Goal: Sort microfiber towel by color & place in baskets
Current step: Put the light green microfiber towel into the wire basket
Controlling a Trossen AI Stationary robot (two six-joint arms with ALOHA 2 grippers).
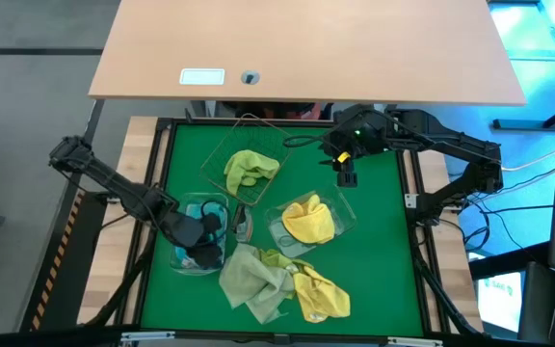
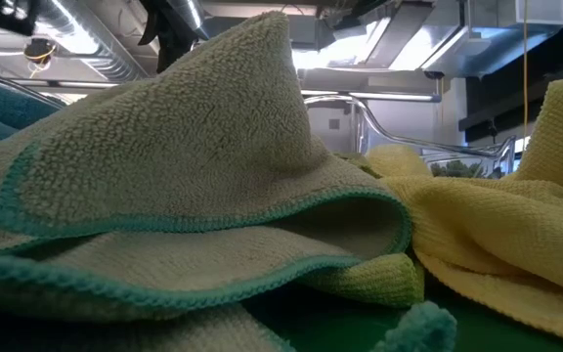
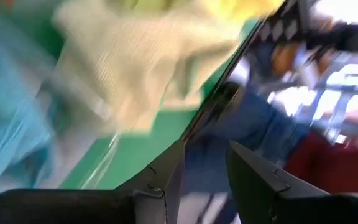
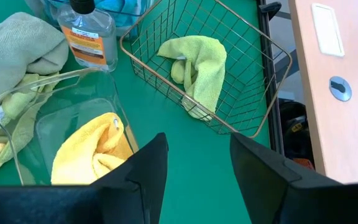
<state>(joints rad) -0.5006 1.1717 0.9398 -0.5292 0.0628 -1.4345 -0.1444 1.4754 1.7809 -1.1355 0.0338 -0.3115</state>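
A wire mesh basket (image 1: 249,154) (image 4: 222,68) holds a lime green towel (image 1: 250,170) (image 4: 197,65). A clear tub (image 1: 308,224) (image 4: 17,106) holds a yellow towel (image 1: 308,220) (image 4: 92,152). A second clear tub (image 1: 183,258) holds teal towels (image 1: 198,207) (image 3: 5,124). A pale olive towel (image 1: 253,280) (image 2: 194,186) and a yellow towel (image 1: 321,295) (image 2: 516,244) lie heaped on the mat near the near edge. My left gripper (image 1: 203,253) (image 3: 204,180) is open over the teal tub. My right gripper (image 1: 346,173) (image 4: 194,162) is open above the mat, right of the wire basket.
A small clear bottle with an orange label (image 4: 89,34) (image 1: 242,224) stands between the tubs. A tan desk (image 1: 306,48) overhangs the far side, with a white card (image 1: 201,77) on it. Bare green mat (image 1: 374,251) lies on the right.
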